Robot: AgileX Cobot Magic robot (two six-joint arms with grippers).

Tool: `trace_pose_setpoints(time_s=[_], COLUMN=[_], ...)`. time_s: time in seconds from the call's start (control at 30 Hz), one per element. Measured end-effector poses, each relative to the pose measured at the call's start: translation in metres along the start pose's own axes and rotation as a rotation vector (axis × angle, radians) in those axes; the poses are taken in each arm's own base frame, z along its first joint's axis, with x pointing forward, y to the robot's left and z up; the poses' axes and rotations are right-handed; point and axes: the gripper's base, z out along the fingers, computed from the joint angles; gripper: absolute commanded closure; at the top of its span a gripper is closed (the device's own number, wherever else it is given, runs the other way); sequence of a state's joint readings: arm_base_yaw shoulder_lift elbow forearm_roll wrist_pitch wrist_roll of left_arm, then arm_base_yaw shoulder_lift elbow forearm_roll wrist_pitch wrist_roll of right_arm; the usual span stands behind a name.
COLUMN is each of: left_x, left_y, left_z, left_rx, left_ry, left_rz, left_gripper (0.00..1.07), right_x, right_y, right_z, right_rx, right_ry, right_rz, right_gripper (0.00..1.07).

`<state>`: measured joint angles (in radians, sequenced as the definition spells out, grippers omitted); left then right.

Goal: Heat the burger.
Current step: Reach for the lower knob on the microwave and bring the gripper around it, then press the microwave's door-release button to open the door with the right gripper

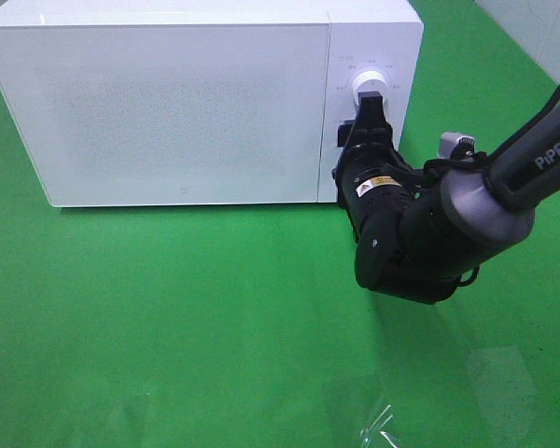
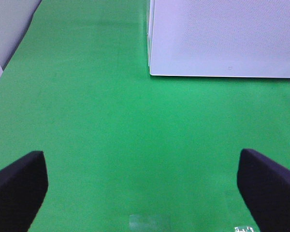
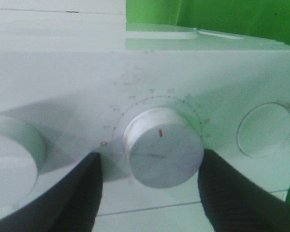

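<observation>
The right pincer (image 1: 371, 105) stood spread astride the dial (image 3: 163, 153) at 3 o'clock on the microwave (image 1: 168, 103), seemingly to set heating.

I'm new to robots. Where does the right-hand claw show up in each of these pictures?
Exterior high: the right gripper is right of centre, its tip at the microwave control panel.
Left wrist: not in it; the dark fingers there belong to the left gripper.
Right wrist: its two dark fingers stand either side of a round white knob.
Shared landmark: the white microwave shows in all three views.
</observation>
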<state>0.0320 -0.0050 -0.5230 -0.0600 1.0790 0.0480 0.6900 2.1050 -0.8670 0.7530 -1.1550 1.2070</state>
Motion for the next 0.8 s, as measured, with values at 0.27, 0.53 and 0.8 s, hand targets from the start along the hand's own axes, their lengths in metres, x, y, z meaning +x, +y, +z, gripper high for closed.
trace_pose_setpoints(time_s=[0.27, 0.53, 0.8], left_x=[0.000, 0.000, 0.000], left_y=[0.000, 0.000, 0.000], left_z=[0.000, 0.000, 0.000], left_rx=[0.000, 0.000, 0.000], left_ry=[0.000, 0.000, 0.000], left_rz=[0.000, 0.000, 0.000], left_gripper=[0.07, 0.07, 0.07], right_x=[0.016, 0.011, 0.008], right_y=[0.019, 0.021, 0.033], right_z=[-0.008, -0.027, -0.052], right_rx=[-0.070, 0.065, 0.179], right_ry=[0.086, 0.183, 0.400], right_rz=[-0.046, -0.179, -0.470], right_gripper=[0.40, 0.40, 0.40])
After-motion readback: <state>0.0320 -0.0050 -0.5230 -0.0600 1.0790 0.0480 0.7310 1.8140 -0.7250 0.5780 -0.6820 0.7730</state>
